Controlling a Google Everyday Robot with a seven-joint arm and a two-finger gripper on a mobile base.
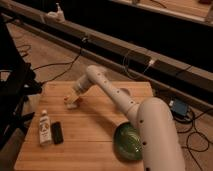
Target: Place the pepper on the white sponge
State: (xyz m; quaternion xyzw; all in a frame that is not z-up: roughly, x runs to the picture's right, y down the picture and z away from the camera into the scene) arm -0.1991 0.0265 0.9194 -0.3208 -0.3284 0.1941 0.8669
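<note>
- Gripper at far-left part of the wooden table, low over the white sponge; cannot tell what it has hold of.
- White sponge sits on the table just beneath the gripper (partly hidden by it).
- Pepper: cannot be made out.
- Green bowl at right front, beside the arm; contents not discernible.
- White bottle and dark block lie side by side at left front.
</note>
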